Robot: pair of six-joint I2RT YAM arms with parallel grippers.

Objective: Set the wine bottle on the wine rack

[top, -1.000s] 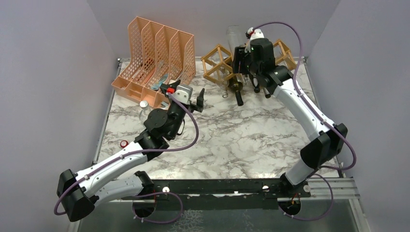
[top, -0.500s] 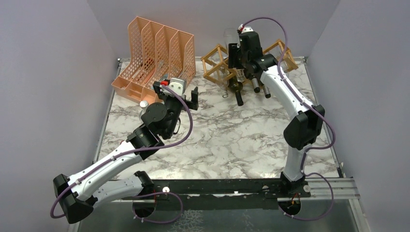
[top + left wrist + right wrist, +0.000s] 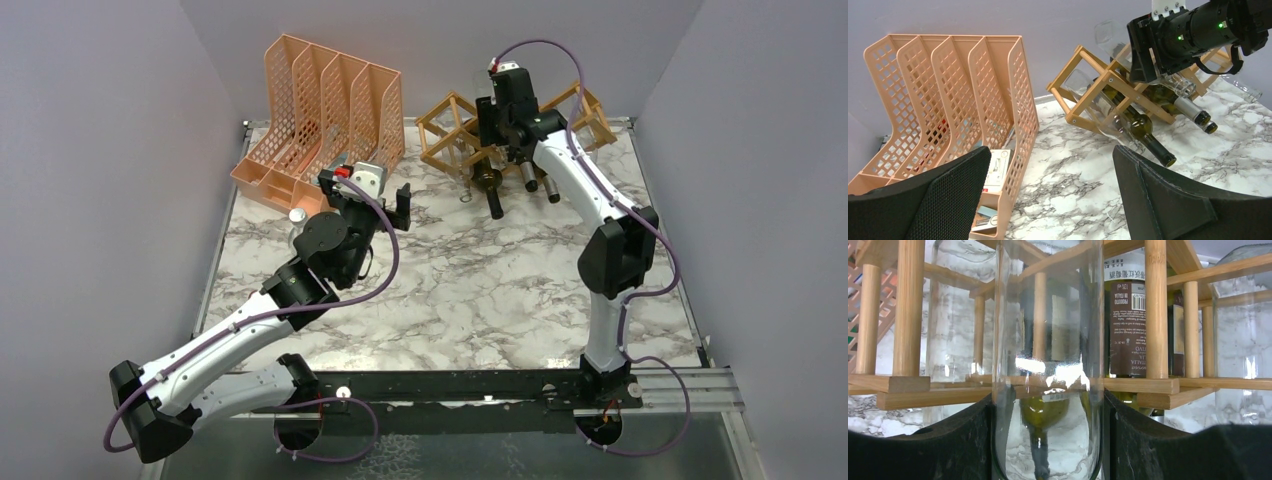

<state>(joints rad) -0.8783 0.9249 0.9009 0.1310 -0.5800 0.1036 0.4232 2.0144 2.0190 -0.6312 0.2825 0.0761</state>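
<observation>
**Clerk:** Start with the large items?

**Inspector:** A white marble-patterned table (image 3: 480,290), enclosed by plain lilac walls. At its far left stands a peach-orange mesh file organizer (image 3: 948,100), upright, with three dividers and some papers in its front tray. To the right of it, against the back wall, is the wine rack (image 3: 1088,95). It is built of light wooden slats in open diamond cells and is close to the organizer.

**Clerk:** Contents of the rack?

**Inspector:** The lower cells hold several bottles with their necks pointing out toward the arms. One is a dark green bottle (image 3: 1143,130). Another dark bottle (image 3: 1128,315) carries a brown label.

**Clerk:** And the task's bottle?

**Inspector:** The clear wine bottle (image 3: 1048,340) is at the rack's upper row. It is tilted, with its base raised toward the back wall. The right wrist view shows it directly in front of the slats. I cannot tell whether it bears on them.

**Clerk:** Right arm?

**Inspector:** It is stretched to the far edge. The right gripper (image 3: 1048,440) is clamped on the clear wine bottle, with one black pad (image 3: 948,440) pressed to each side of the glass.

**Clerk:** Left arm?

**Inspector:** It is over the table's left half, facing the organizer and rack. The left gripper (image 3: 1053,200) has its fingers spread wide, with nothing between them.

**Clerk:** Anything small?

**Inspector:** A small red-and-white round item (image 3: 256,297) lies near the table's left edge.
</observation>
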